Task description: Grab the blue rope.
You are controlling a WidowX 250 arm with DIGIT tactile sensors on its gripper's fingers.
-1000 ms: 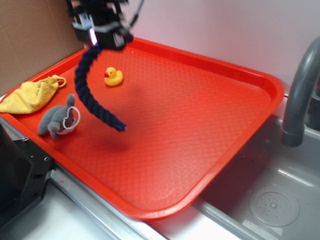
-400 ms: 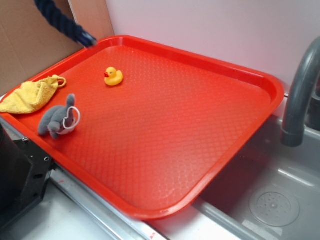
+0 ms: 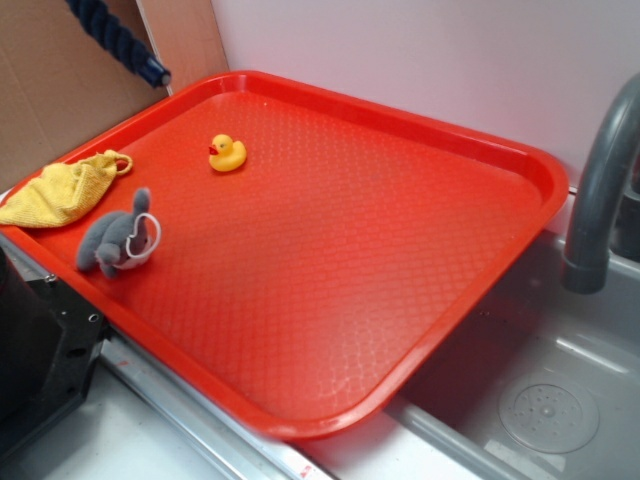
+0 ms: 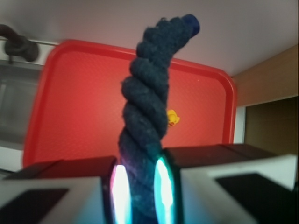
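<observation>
The blue rope [image 4: 147, 107] is a thick navy twisted rope with a shiny capped end. In the wrist view it stands up between the two lit pads of my gripper [image 4: 138, 191], which is shut on it. In the exterior view only the rope's lower end [image 3: 118, 35] hangs in at the top left, high above the red tray [image 3: 480, 150]; the gripper itself is out of that frame. The yellow duck [image 3: 227, 153] sits on the tray at the back left and also shows in the wrist view [image 4: 173, 118].
A grey plush toy [image 3: 120, 240] lies near the tray's left edge. A yellow cloth [image 3: 62, 190] lies on the tray at the left. A grey faucet [image 3: 598, 190] and a sink [image 3: 545, 400] are at the right. Cardboard [image 3: 60, 90] stands behind.
The gripper rose out of the exterior frame with the rope; the rope's end lifted off the tray to the top left corner. Nothing else moved.
</observation>
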